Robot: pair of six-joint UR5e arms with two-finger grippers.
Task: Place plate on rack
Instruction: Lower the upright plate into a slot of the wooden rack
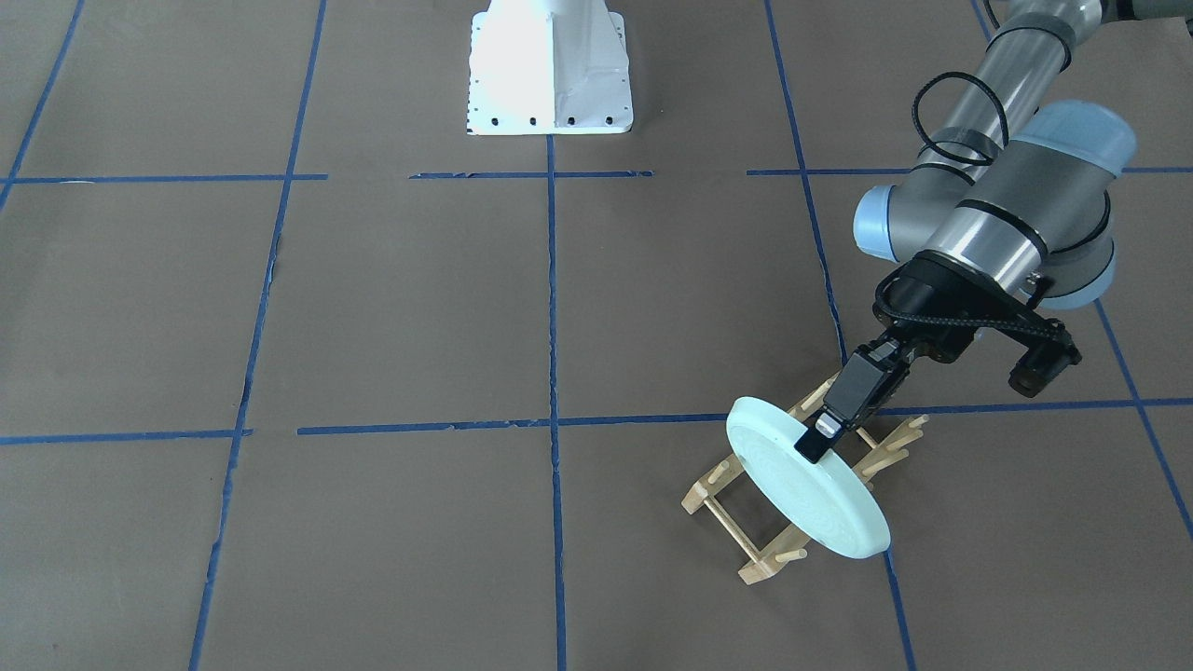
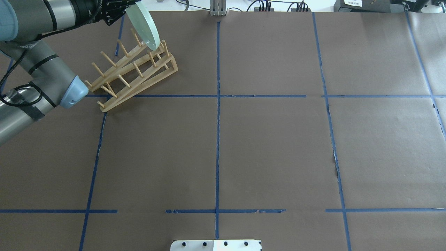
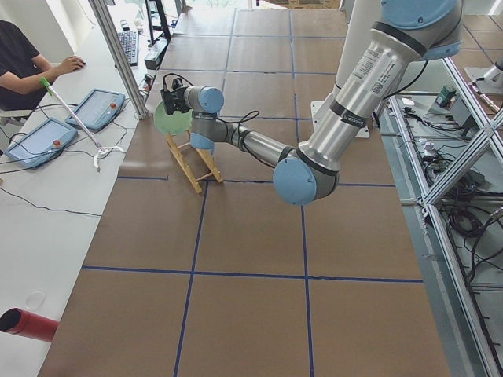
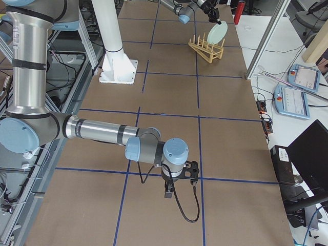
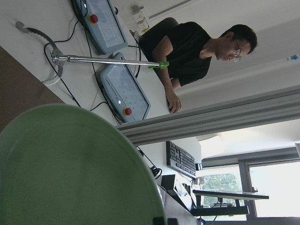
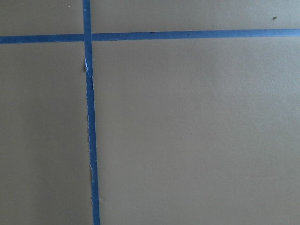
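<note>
Whereabouts: finding the round pale mint-green plate (image 1: 811, 494) standing on edge and tilting across the small light wooden dish rack (image 1: 755, 564), lower rim dipping among the upright pegs at the end nearer the operators; not managing to tell whether it is already bearing on the rails.
Left pincer: seeing the left pincer (image 1: 813, 445) clenching the plate's upper rim, one finger on each face.
Right pincer: seeing the right pincer (image 4: 167, 192) only in the side view, hanging low over the brown paper-covered bench (image 2: 264, 146), well apart from the rack; cannot tell whether spread or closed.
Handling: judging the plate as stiff, fairly light and smooth-faced, so probably sliding under a loose pinch; treating it as breakable, so easing it down rather than dropping it.
Hold: favouring the raised rim at the top, leaving the lower rim free for entering a gap between pegs.
Edges: noting the rack sitting near the bench's operator-side edge, with a slanting metal post (image 3: 118, 59) just beyond.
Room: expecting the easiest way out to be upward and back toward the robot's base, pulling straight off the rim and avoiding brushing the neighbouring pegs or nudging the light rack.
</note>
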